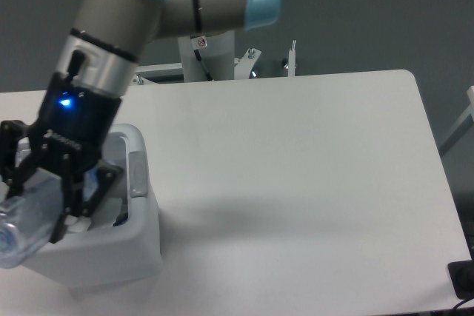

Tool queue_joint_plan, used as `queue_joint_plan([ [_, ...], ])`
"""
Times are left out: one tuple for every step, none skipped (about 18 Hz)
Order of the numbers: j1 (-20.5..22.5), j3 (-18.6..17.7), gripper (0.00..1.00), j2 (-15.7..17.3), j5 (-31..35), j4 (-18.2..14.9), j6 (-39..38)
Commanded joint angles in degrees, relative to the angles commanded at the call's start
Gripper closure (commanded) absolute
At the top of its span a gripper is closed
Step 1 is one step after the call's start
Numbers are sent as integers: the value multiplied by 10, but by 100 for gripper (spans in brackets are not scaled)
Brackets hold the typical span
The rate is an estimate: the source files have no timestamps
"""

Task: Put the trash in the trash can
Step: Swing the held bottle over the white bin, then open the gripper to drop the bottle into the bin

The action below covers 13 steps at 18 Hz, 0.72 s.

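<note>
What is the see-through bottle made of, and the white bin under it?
The bottle, held in the gripper, looks like thin clear plastic: you see through it. The trash can seems smooth, slightly glossy white plastic, with rounded moulded edges.

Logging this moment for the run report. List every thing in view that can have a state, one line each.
pincer: shut on the bottle, above the trash can.
bottle: held, tilted, lifted off the table, not yet released.
trash can: upright on the table, top open; the arm hides most of the inside.
pincer light: lit blue.
table: bears the trash can.
</note>
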Motion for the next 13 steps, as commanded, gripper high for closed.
queue_joint_plan([
  [0,1,0,1,1,0,-1],
  [0,1,0,3,1,0,-2],
  [-1,0,0,9,1,-1,-3],
  [-1,0,0,16,3,-2,-9],
  [0,-1,0,20,4,-3,-16],
  [10,-1,0,25,4,-3,-20],
  [23,-1,0,28,5,-3,-21],
  [47,-2,0,36,4,-3,-22],
  [70,-3,0,46,4,-3,-23],
  [95,-4,0,48,4,-3,-22],
  [118,-10,0,49,5,-4,-23],
  [137,-24,0,51,5,-4,-23],
  [161,-40,0,59,6,-4,-21],
])
